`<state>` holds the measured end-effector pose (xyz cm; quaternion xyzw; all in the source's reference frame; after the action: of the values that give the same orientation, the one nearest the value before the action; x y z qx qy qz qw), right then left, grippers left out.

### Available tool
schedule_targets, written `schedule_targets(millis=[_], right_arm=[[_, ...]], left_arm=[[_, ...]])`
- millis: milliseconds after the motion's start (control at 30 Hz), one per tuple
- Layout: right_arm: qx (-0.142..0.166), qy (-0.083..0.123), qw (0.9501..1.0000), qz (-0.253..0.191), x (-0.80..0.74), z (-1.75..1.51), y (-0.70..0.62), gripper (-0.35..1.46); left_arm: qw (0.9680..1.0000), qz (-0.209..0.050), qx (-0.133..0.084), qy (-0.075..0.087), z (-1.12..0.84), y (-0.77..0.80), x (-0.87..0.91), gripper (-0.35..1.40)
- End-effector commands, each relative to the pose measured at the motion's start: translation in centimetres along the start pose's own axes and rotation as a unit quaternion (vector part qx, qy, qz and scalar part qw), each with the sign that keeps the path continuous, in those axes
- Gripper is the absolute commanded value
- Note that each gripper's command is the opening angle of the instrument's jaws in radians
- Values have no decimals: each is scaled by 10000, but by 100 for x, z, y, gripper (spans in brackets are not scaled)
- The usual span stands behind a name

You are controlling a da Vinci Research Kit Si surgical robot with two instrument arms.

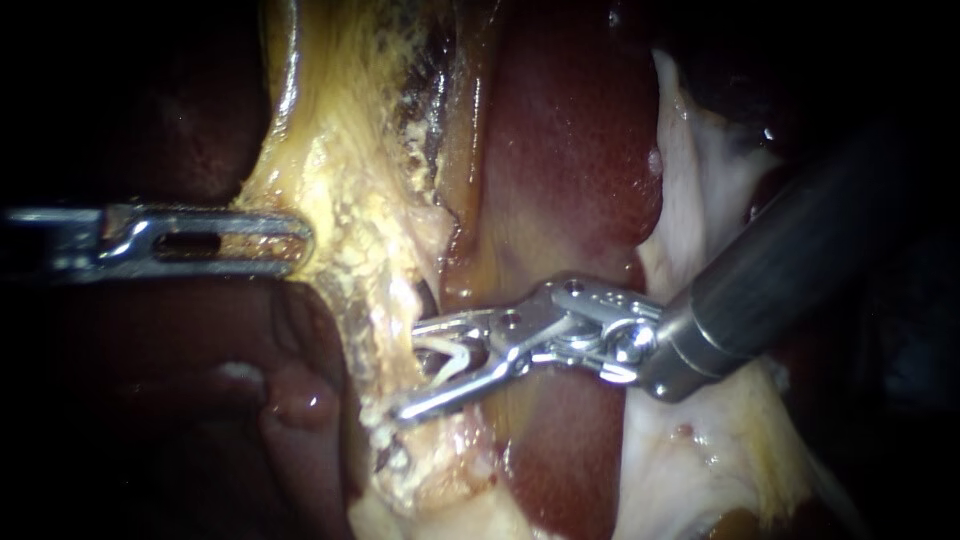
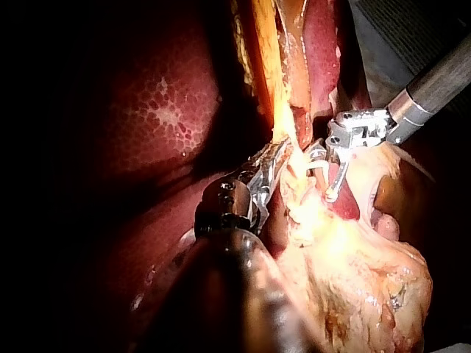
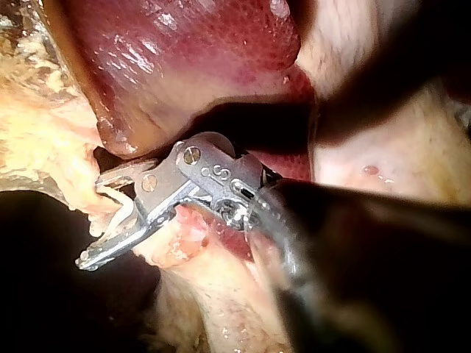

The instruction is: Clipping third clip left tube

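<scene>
Background is black all round. Dark red liver (image 1: 570, 150) fills 12 to 6 o'clock through the centre, with pale membrane at 3 to 5 o'clock. No tabletop shows.

The left tool (image 1: 285, 242) enters from 9 o'clock. Its jaws are clenched on the edge of a yellow fatty tissue (image 1: 340, 200) band and hold it out toward 9.

The right tool (image 1: 410, 368) enters from 3 o'clock. Its jaws stand wide apart but carry an open white clip (image 1: 455, 358) seated between them, with both jaws touching it. The clip is not crimped yet.

The tube (image 1: 385, 340) appears to be the pale crusted strand running 12 to 6 just below centre, inside that yellow band. Whether it is the left tube I cannot tell, and I cannot make out any clip already on it.

Risks, as I judge them:
- The jaw tips only reach the strand's near edge, so closing now could crimp fat or half the tube's width. That would leave it partly open.
- The lower tip sits against crumbly fat. Pushing further could snag or tear it.
- If the left tool's pull slackens, the strand could sag out of the clip's mouth.
- The liver surface lies close behind the jaws and could get nicked.

Tube relative to the tool: it sits right at the tips, crossing the mouth of the open clip. The wrist views show the strand just entering between the clip's legs, not fully seated.
</scene>
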<state>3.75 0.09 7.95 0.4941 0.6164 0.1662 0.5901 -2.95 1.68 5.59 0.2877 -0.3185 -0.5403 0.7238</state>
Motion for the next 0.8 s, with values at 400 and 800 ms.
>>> schedule_targets(millis=[400, 800], right_arm=[[577, 154, 9974, 410, 1, 7, -6, 58], [402, 355, 9973, 505, 17, 8, 4, 56]], left_arm=[[10000, 4, 8, 5, 0, 3, 0, -35], [10000, 9, 9, 4, 2, 6, 0, -35]])
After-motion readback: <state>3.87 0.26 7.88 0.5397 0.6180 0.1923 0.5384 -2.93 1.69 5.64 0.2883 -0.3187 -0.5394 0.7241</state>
